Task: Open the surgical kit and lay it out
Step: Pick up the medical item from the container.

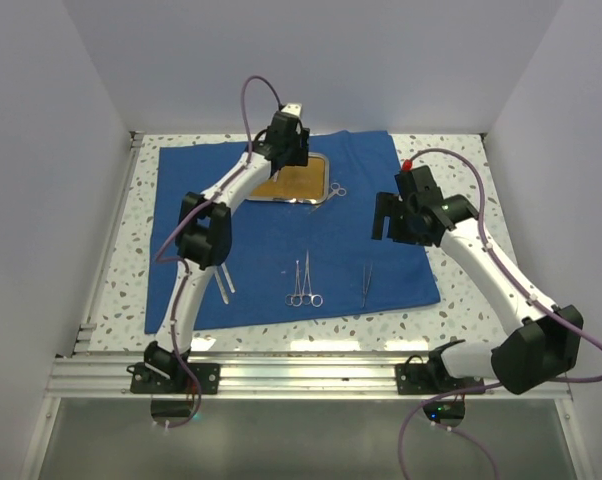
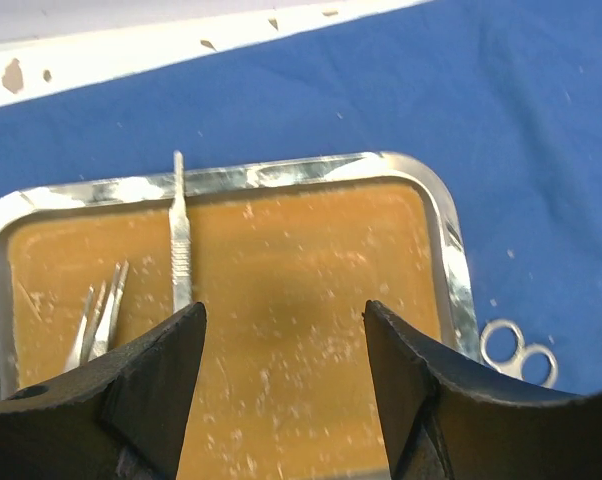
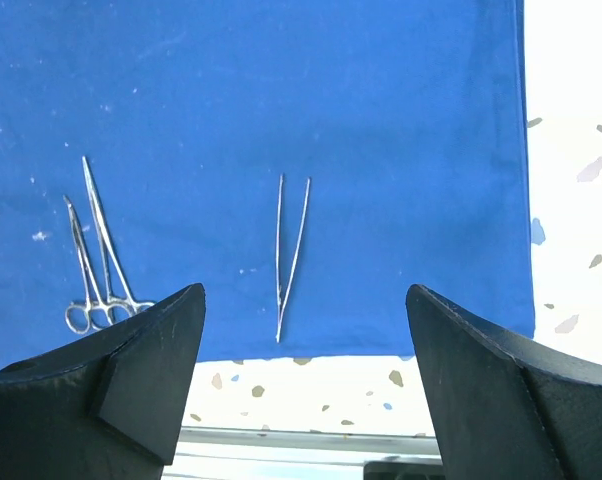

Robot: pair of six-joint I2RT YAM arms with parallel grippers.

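Left wrist view had it plainly: the left gripper [image 2: 283, 310] hung partly open over the steel tray [image 2: 281, 173], holding nothing. A slim flat handle [image 2: 181, 240] and a pair of fine points [image 2: 101, 318] lay on the tray's orange-brown floor. Scissors [image 2: 521, 352] sat on the blue cloth [image 2: 501, 120] just beside the rim. The right gripper [image 3: 304, 292] was spread wide and empty above the cloth's near edge, over the tweezers [image 3: 287, 255], with two ring-handled clamps [image 3: 96, 265] side by side nearby.

We see a robotics lab cell; plain white walls [image 1: 41, 200] box in a speckled table [image 1: 121, 290]; an aluminium rail [image 1: 311, 378] holds the left arm base [image 1: 171, 377] and right arm base [image 1: 431, 378]
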